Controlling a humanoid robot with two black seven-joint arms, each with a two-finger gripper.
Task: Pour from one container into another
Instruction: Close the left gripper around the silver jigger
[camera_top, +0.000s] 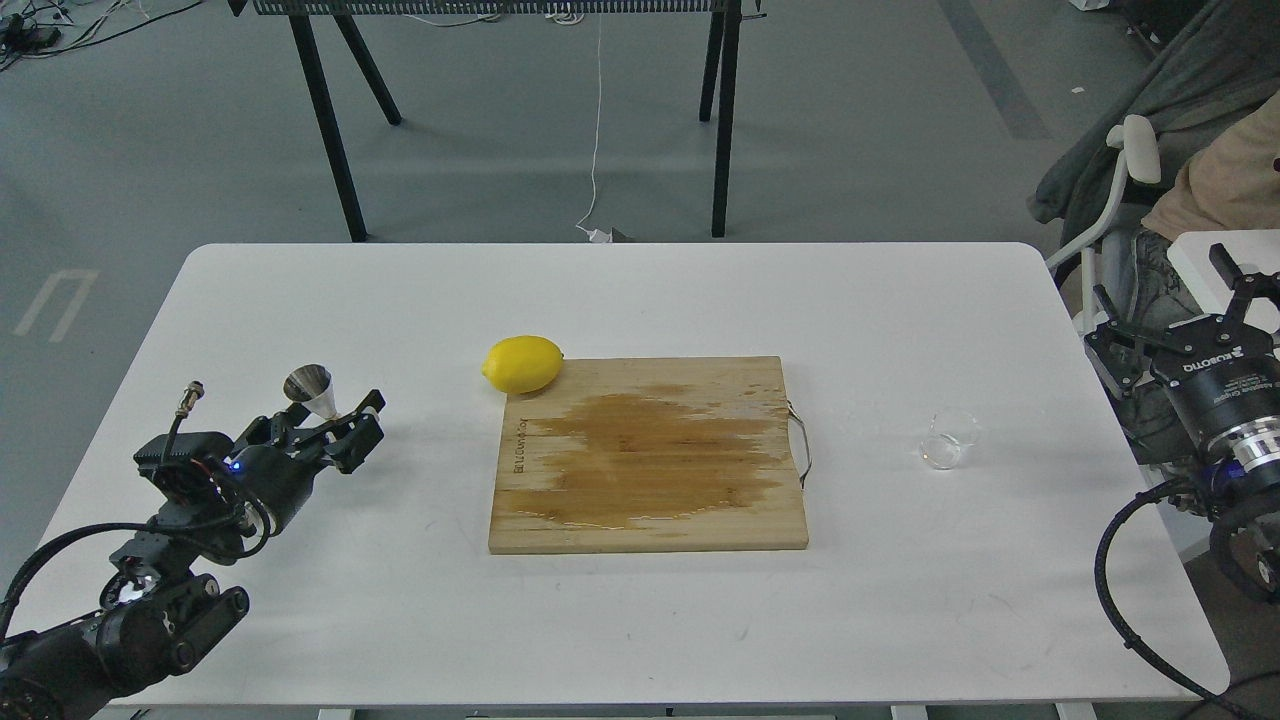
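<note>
Left gripper (345, 420) pinches the jigger (312, 391) — upright over the table (640, 620). Right gripper (1165, 300) spread, empty — glass cup (947, 440) well apart.

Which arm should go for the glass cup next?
Right. The glass cup sits free on the table's right side, nearest the open right claw. The left claw is at the steel jigger far left.

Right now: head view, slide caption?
Left gripper at steel jigger; glass cup lies untouched near open right gripper.
</note>
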